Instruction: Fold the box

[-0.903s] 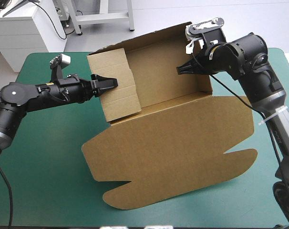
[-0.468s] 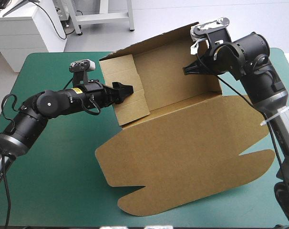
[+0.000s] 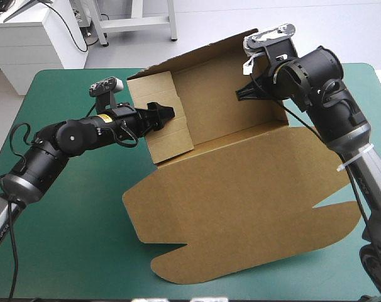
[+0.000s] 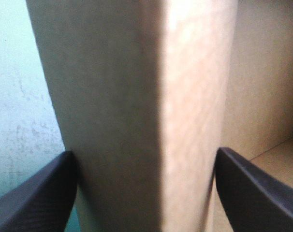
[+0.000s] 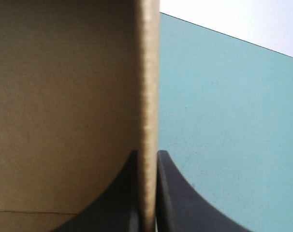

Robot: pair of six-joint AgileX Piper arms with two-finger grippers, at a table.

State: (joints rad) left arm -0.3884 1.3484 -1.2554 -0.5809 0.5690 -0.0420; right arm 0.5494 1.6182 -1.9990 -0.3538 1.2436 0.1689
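The brown box (image 3: 241, 195) lies mid-table with its back wall (image 3: 215, 88) and left side wall (image 3: 168, 135) raised, and its wide lid flat toward the front edge. My left gripper (image 3: 160, 114) is open around the left wall's upright edge. In the left wrist view that board (image 4: 137, 96) fills the gap between the spread gripper (image 4: 145, 152) fingers (image 4: 35, 198). My right gripper (image 3: 244, 93) is shut on the right side wall near the back corner. The right wrist view shows the board's edge (image 5: 149, 72) pinched in the gripper (image 5: 146, 152).
Bare teal-green cover (image 3: 71, 220) lies to the left of the box and along the front edge. The lid's lobed flaps (image 3: 178, 267) reach close to the front edge. A narrow strip of cover (image 3: 373, 82) shows past the right arm.
The left arm swung in to the right and its gripper came up to the left wall. The whole box slid right, then slightly back left. The right gripper kept its hold.
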